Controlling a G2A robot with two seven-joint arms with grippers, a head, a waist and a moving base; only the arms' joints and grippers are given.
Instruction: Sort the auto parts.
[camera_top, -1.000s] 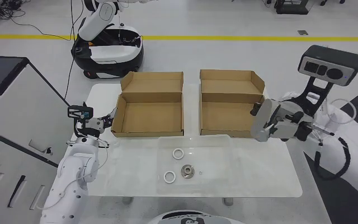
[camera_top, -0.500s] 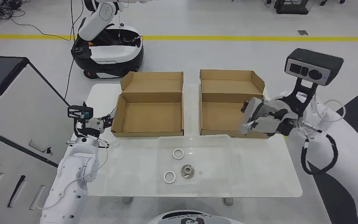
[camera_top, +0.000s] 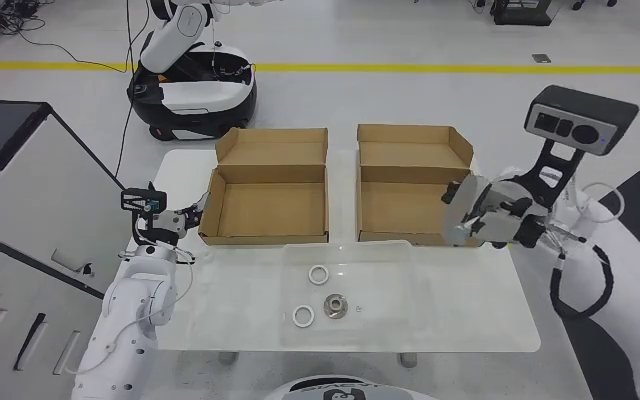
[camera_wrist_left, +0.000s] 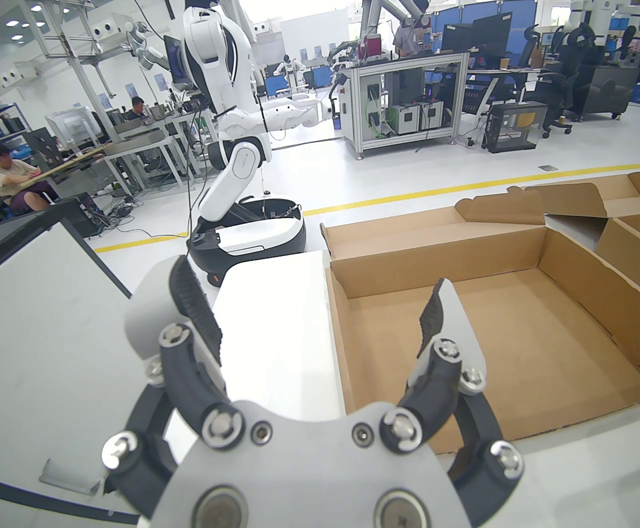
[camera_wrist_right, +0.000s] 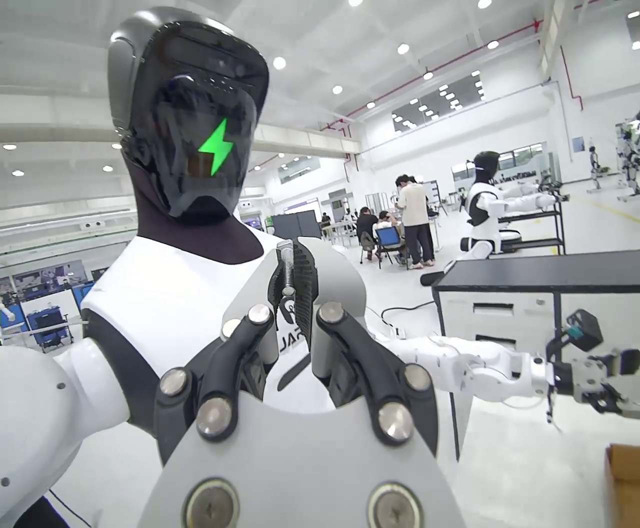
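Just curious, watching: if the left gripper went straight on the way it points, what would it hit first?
Probably the near side wall of the left cardboard box: the open left gripper points at it from close by, above the table. Depth is unclear; it might just clear the wall.

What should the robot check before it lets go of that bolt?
1. Bolt pinched between the right gripper fingers: ok.
2. Right gripper over the right cardboard box: cannot tell, it is at the box's edge.
3. That box has bare floor: ok.
4. Left gripper open, by the left cardboard box: ok.
5. White rings and metal part lie on the table: ok.
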